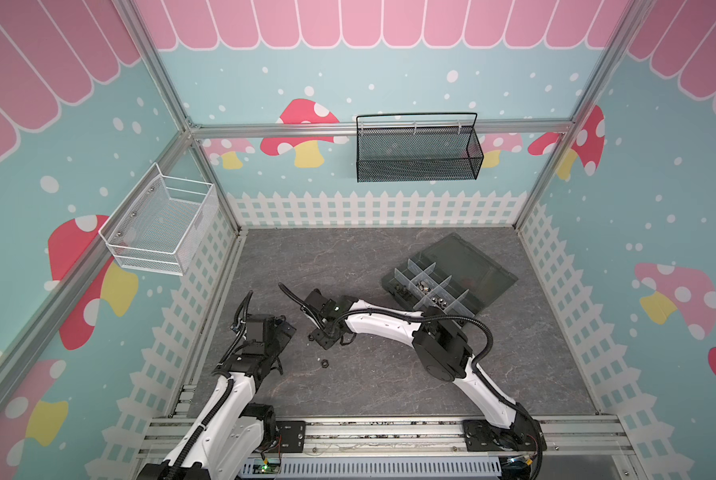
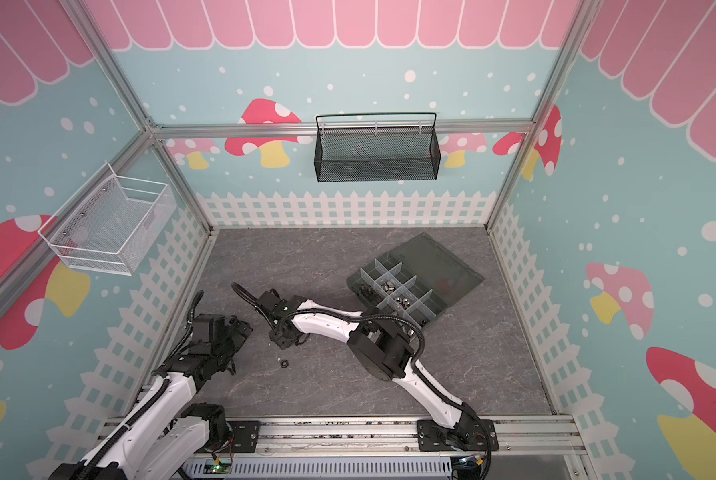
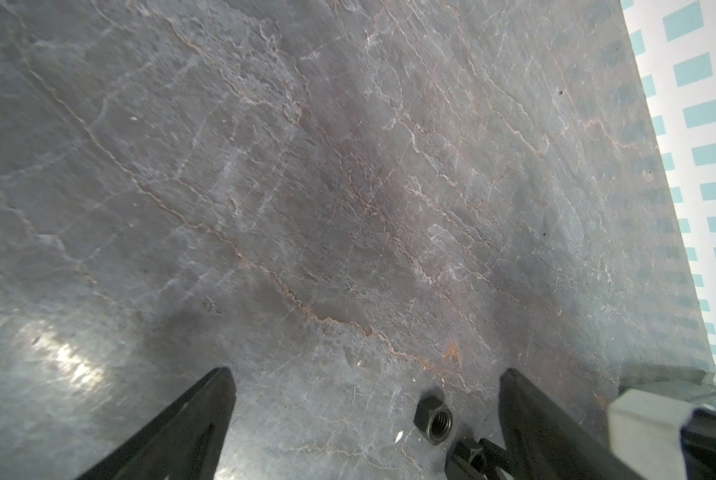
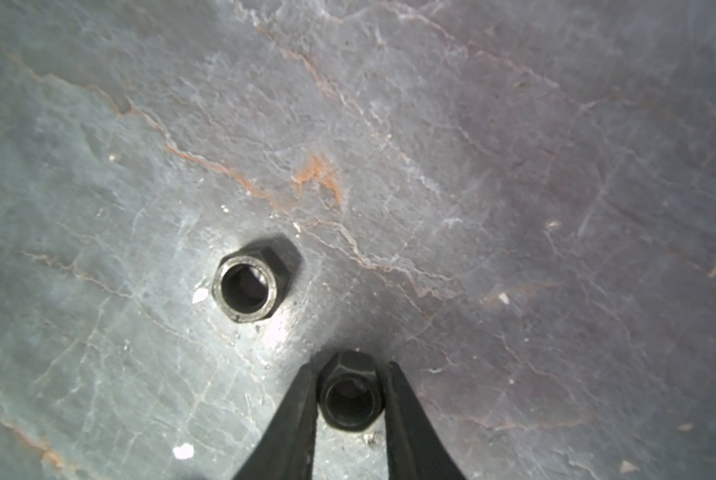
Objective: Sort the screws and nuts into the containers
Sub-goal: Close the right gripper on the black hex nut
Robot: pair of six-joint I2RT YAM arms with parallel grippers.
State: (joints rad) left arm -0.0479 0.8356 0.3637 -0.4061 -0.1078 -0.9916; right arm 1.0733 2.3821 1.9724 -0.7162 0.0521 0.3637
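Black nut [image 4: 351,399] is clamped in the right gripper [image 4: 350,366], left gripper [image 3: 365,370] is spread wide; a lift to the far-right organizer box [image 1: 485,270] is needed next.

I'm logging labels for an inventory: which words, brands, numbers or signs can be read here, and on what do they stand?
None can be read.
Walls: mushroom and fence pictures only, no words.
Organizer box, loose nut and gripped nut: no marking visible.
Circuit board at the front rail: too small to read.
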